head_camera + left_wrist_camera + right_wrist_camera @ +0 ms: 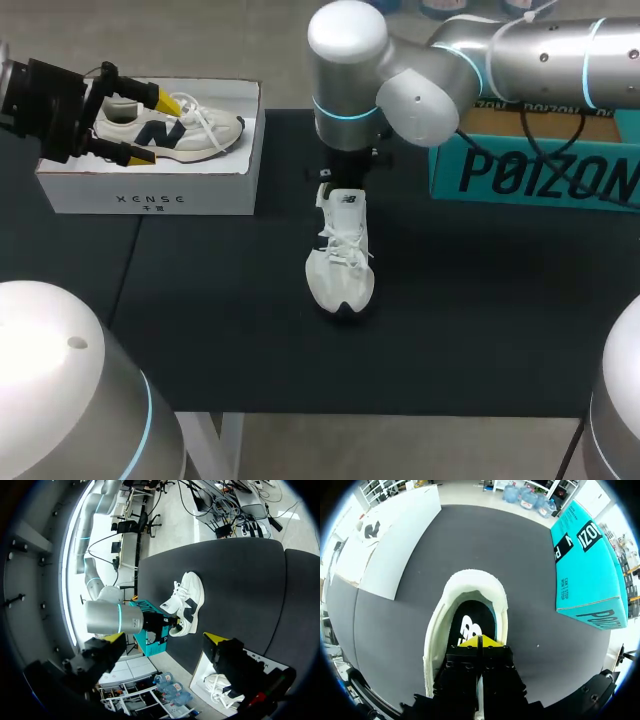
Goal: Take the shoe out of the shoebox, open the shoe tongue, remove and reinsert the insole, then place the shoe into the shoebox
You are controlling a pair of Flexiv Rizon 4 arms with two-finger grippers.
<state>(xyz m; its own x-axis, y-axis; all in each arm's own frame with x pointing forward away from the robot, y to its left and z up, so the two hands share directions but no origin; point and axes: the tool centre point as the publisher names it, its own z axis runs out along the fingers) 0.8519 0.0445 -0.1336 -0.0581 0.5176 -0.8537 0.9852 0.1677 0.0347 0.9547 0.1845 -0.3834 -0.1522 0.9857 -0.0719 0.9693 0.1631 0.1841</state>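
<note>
Silver arms (545,55), cyan light rings, black fingers (150,95) tipped yellow.

Bright, even light, seemingly from overhead, leaves only soft shadow beside the shoe (341,262).

A shoe (341,262) stands mid-table (230,330), toe toward the near edge. Behind it to the left sits the shoebox (150,190), a second shoe (195,132) inside. Another box (530,175) lies behind to the right.

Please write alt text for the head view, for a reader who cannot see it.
A white lace-up sneaker stands on the dark table, its heel end under the right arm. The left claw hangs open over a white cardboard shoebox holding a second white sneaker.
</note>
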